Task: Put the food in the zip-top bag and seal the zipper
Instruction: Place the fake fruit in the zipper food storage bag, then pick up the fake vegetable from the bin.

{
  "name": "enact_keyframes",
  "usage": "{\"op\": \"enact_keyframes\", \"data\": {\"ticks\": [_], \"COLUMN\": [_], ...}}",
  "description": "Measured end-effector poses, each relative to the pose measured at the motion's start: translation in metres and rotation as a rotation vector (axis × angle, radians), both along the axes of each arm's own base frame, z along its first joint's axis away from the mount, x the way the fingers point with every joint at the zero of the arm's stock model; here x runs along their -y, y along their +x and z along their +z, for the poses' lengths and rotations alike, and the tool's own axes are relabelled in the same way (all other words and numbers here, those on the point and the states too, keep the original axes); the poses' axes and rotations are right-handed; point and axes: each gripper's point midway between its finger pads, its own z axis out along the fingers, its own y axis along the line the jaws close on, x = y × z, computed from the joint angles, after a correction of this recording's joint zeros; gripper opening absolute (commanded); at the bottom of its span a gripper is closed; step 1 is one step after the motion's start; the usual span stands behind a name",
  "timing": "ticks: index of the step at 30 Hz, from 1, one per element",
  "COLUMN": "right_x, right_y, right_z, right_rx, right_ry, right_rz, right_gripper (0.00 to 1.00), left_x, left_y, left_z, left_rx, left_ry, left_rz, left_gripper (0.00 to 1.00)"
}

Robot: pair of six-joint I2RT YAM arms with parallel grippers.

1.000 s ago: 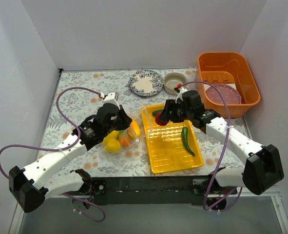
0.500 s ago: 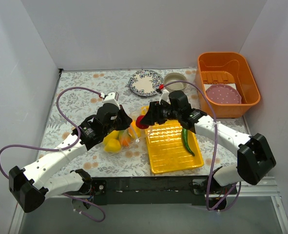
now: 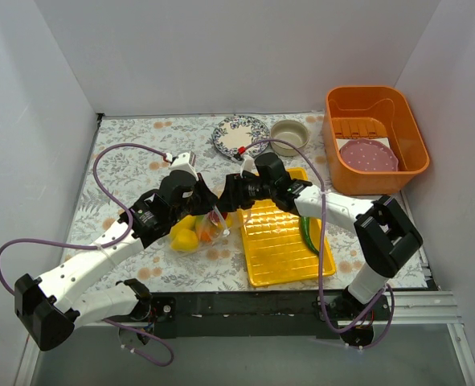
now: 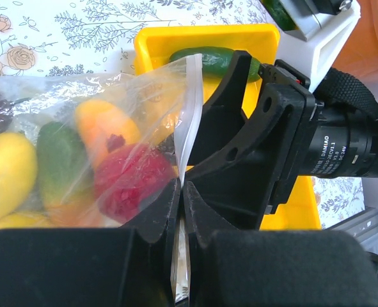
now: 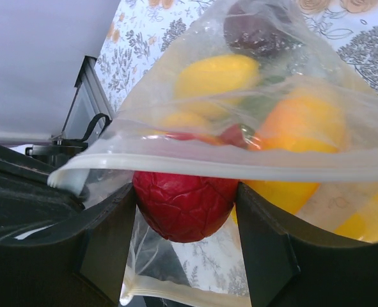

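White letters on the black motor read "DAMIAO"; the smaller print beside them is too fine to read.

I watch the whole table from above and behind the arm bases. My left wrist camera peers past the left claw, the right past the right claw; all three share the zip-top bag, close up at the wrists.

White walls, floral-print table
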Motion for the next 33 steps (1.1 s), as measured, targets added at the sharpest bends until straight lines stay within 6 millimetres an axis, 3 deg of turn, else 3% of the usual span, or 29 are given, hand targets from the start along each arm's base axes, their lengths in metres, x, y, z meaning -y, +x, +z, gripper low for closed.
{"op": "enact_keyframes", "data": {"ticks": [4, 11, 19, 27, 33], "right_x": [-0.004, 0.002, 0.022, 0.08, 0.138], "right_y": [-0.002, 0.003, 0.013, 0.039, 0.055], "right_z": [0.002, 0.004, 0.02, 0.043, 0.006], "right_rx": [0.006, 0.039, 0.115, 0.212, 0.143], "right_ry": [0.011, -0.01, -0.061, -0.181, -0.337], "right_rz": [0.019, -0.006, -0.096, -0.36, -0.519], "right_gripper": [0.82, 0.87, 0.92, 0.98, 0.98], "left_x": [0.0, -0.001, -0.002, -0.002, -0.002], "left_y": [0.0, 0.0, 0.001, 0.001, 0.001], "left_z": [0.0, 0.0, 0.0, 0.0, 0.0], "left_rx": [-0.001, 0.001, 0.003, 0.002, 0.003], "left_ry": [0.002, 0.003, 0.005, 0.006, 0.005], "left_rz": [0.0, 0.003, 0.008, 0.008, 0.007], "left_gripper": [0.03, 0.03, 0.03, 0.03, 0.03]}}
